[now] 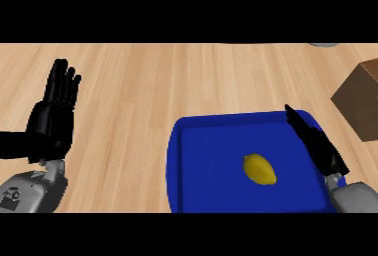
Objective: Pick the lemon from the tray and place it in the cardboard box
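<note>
A yellow lemon (260,169) lies on the blue tray (207,150), toward its right half. My right hand (316,142) hangs over the tray's right edge, seen edge-on with straight fingers pointing away from me, a short way right of the lemon and not touching it. The brown cardboard box (360,100) stands at the right edge of the view, beyond the tray; only its left part shows. My left hand (54,117) rests open at the left, fingers up, well apart from the tray.
The tray lies on a light wooden counter (184,80). A small grey object (323,44) peeks in at the top right edge.
</note>
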`<action>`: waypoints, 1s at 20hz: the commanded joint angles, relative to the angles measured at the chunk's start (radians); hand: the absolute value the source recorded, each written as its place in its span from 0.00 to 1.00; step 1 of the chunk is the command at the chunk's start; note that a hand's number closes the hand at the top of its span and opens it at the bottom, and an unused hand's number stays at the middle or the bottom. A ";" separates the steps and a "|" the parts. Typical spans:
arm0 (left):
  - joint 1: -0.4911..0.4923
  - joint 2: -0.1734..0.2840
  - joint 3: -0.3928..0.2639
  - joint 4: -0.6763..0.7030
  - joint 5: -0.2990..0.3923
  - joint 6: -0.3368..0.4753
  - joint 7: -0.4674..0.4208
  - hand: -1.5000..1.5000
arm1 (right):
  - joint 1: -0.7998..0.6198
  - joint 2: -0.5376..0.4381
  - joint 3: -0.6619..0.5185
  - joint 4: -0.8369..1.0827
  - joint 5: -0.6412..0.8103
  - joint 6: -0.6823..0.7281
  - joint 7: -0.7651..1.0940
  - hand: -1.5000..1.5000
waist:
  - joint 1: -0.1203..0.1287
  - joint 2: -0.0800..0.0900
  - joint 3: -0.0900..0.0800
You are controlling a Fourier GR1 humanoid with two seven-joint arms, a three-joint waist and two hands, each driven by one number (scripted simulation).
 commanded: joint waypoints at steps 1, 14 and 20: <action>-0.024 0.038 0.011 0.058 -0.004 -0.075 -0.013 0.50 | -0.022 -0.035 -0.040 -0.098 -0.049 0.090 -0.040 0.00 | -0.010 -0.019 -0.008; -0.005 0.183 -0.127 0.048 -0.053 -0.352 -0.079 0.50 | -0.223 -0.313 -0.192 -0.076 0.047 0.524 -0.725 0.00 | 0.015 -0.010 -0.004; 0.026 0.164 -0.117 0.106 -0.079 -0.373 -0.148 0.50 | -0.248 -0.364 -0.129 -0.069 0.289 0.480 -0.912 0.00 | 0.013 -0.015 -0.007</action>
